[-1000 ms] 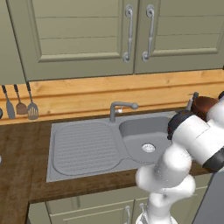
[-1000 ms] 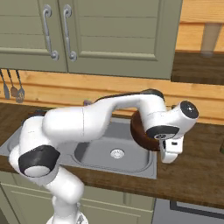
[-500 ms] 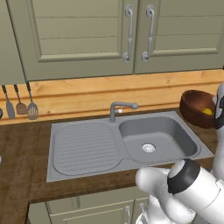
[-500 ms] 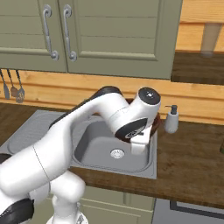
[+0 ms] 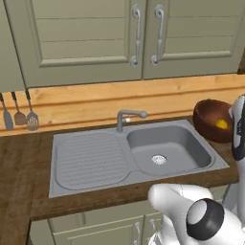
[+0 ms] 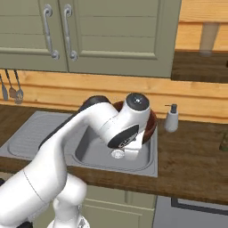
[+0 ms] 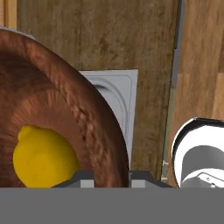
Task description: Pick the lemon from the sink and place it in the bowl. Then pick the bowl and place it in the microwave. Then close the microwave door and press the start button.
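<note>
The reddish-brown bowl [image 5: 212, 120] hangs in the air over the counter at the right end of the sink [image 5: 143, 153]. The yellow lemon [image 5: 221, 124] lies inside the bowl. In the hand view the bowl [image 7: 57, 109] sits close up with the lemon [image 7: 43, 159] on its bottom, and its rim runs down between my finger tips. My gripper [image 7: 107, 177] is shut on that rim. In the right base view my arm covers most of the bowl [image 6: 151, 124], which shows as a brown edge behind the wrist.
A bent grey faucet [image 5: 129, 117] stands behind the basin, with the ribbed drainboard [image 5: 88, 160] to its left. Utensils [image 5: 19, 112] hang on the wooden backsplash at the left. A soap dispenser [image 6: 171, 118] stands on the counter right of the sink. Grey-green cabinets hang overhead.
My arm has swung its elbow down and round in front of the sink. The bowl, still gripped with the lemon in it, has shifted slightly left beside the basin.
</note>
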